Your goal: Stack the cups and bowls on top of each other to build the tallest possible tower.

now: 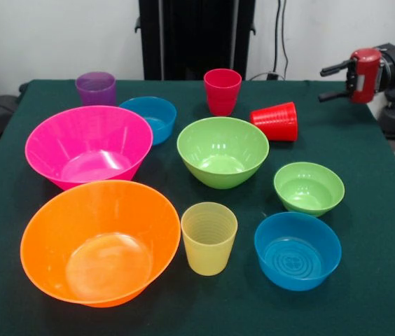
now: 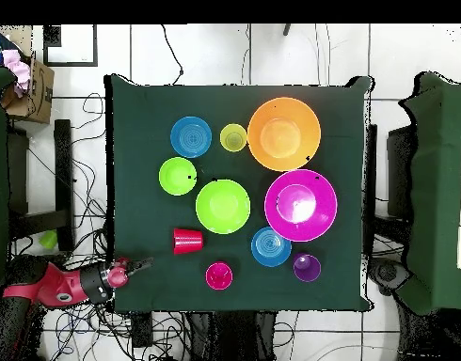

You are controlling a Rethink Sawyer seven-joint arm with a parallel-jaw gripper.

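Observation:
All pieces stand apart on the green table [image 1: 365,147]; nothing is stacked. The orange bowl [image 1: 99,241], hot pink bowl [image 1: 87,145], medium green bowl [image 1: 223,150], small green bowl [image 1: 309,187] and two blue bowls [image 1: 297,250] [image 1: 150,117] sit upright. The purple cup [image 1: 96,87], pinkish-red cup [image 1: 222,91] and yellow cup [image 1: 209,238] stand upright. The bright red cup [image 1: 276,121] lies on its side. My gripper [image 1: 334,82] is open and empty, pointing sideways, above the table just inside its edge near the bright red cup [image 2: 187,241]. It also shows in the overhead view [image 2: 140,268].
The black pedestal [image 1: 196,35] stands behind the table's far edge. In the overhead view a cardboard box [image 2: 27,80] sits at the upper left, cables lie on the floor, and dark furniture [image 2: 432,188] stands at the right.

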